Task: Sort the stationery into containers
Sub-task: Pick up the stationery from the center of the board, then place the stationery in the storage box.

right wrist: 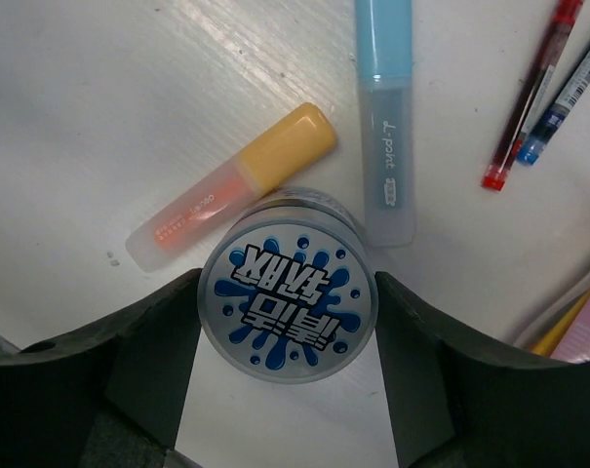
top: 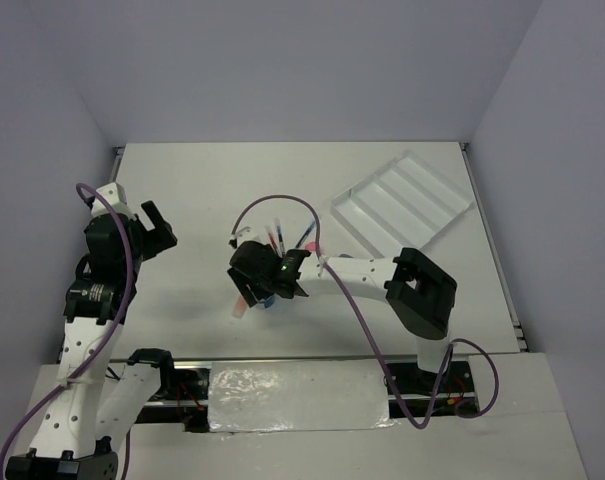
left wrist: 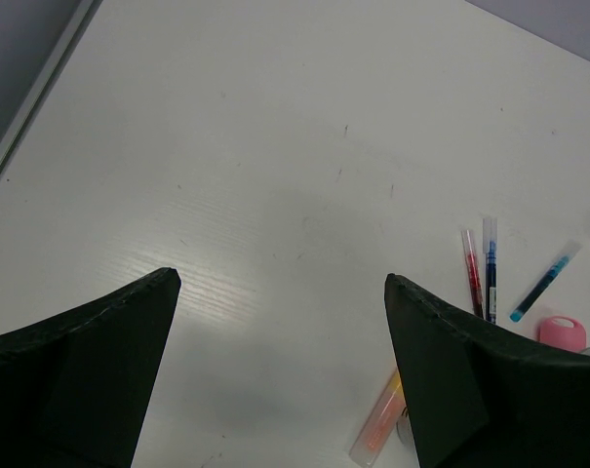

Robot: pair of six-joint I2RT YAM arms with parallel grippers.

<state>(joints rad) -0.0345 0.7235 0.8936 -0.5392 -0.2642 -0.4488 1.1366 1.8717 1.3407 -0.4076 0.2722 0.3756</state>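
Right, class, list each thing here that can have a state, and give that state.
left gripper, open, empty
right gripper, shut on round jar
round jar, upright, lid on
white tray, empty
orange highlighter, capped, lying flat
light-blue marker, capped, lying flat

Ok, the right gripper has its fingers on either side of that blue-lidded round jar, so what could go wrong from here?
1. The right gripper meets the jar only at two spots on its round wall, so it may twist or slip out on lifting.
2. The orange highlighter and light-blue marker lie right beside the jar; dragging it could scatter them.
3. The tray has narrow compartments; the jar may not seat.
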